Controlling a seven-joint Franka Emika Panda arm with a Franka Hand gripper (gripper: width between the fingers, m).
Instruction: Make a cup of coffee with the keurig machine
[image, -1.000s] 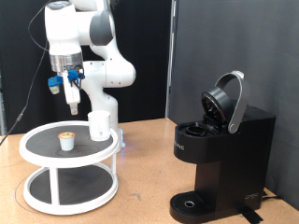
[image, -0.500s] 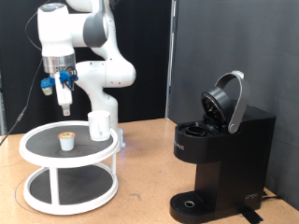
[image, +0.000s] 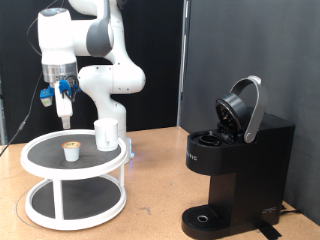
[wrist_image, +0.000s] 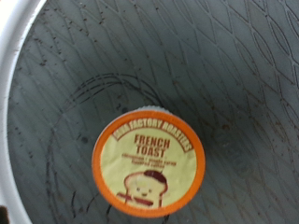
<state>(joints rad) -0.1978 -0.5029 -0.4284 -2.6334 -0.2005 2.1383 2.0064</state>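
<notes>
The black keurig machine (image: 235, 165) stands at the exterior view's right with its rounded lid hinged open. The white cup (image: 107, 133) stands on the round two-tier stand (image: 75, 190) at the left. A small tan-topped pod (image: 70, 152) sits on the stand's dark top beside the cup. My gripper (image: 64, 120) hangs above the pod, well clear of it, and holds nothing. In the wrist view the pod (wrist_image: 149, 163) shows with an orange-rimmed "French Toast" lid on the dark mesh top; my fingers do not show there.
The stand has a white rim (wrist_image: 11, 112) and a lower white ring. The machine's drip base (image: 205, 218) is bare. A dark curtain hangs behind the wooden table (image: 150, 200).
My gripper has moved towards the exterior view's left, still above the pod. Cup, pod and machine have not moved.
</notes>
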